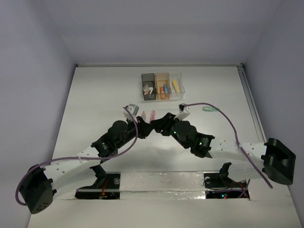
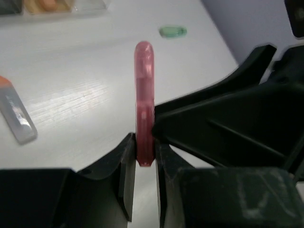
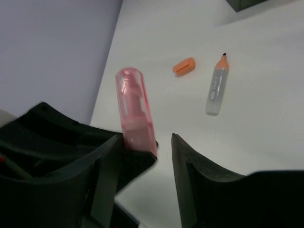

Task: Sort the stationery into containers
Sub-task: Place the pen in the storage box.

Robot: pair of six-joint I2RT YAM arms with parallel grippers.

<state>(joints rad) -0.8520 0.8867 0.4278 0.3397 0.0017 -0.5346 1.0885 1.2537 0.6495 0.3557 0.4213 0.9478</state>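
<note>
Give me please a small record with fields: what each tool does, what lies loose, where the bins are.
left tool: shut on pink translucent plastic marker
right tool: open, one finger beside that marker
loose on white table: grey-bodied marker with orange tip, uncapped; small orange cap; mint green piece
bins: three joined plastic bins, dark grey, orange, clear, at far side, items inside

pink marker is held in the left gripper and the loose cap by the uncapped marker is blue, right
No, the loose cap beside the uncapped marker is orange, not blue; the right wrist view shows it. The pink marker is held in the left gripper.
</note>
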